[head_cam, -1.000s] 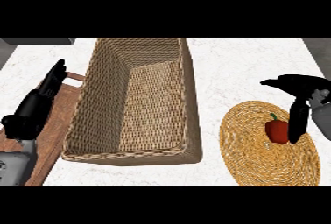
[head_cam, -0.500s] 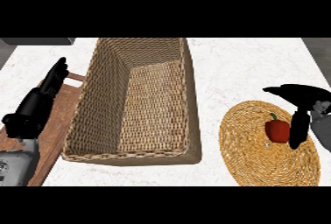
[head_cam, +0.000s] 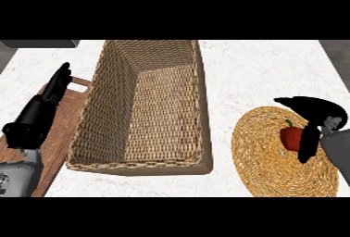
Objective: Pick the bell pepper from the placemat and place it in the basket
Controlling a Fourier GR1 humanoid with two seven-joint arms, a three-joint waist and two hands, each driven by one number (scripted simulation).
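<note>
You'll find the bell pepper (head_cam: pixel 290 138) upright on the round woven placemat (head_cam: pixel 266 162), to the right of the long wicker basket (head_cam: pixel 96 115) and apart from it. Your right hand (head_cam: pixel 318 109) is open around it, fingers arched past its top and thumb hanging down against its right side, not closed on it. Your left hand (head_cam: pixel 37 115) rests over the wooden board (head_cam: pixel 65 115) left of the basket, fingers straight, holding nothing.

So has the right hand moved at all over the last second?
Yes. The right hand has shifted down the view, toward the robot, coming further over the placemat and nearer the bell pepper, which has not moved on it.
</note>
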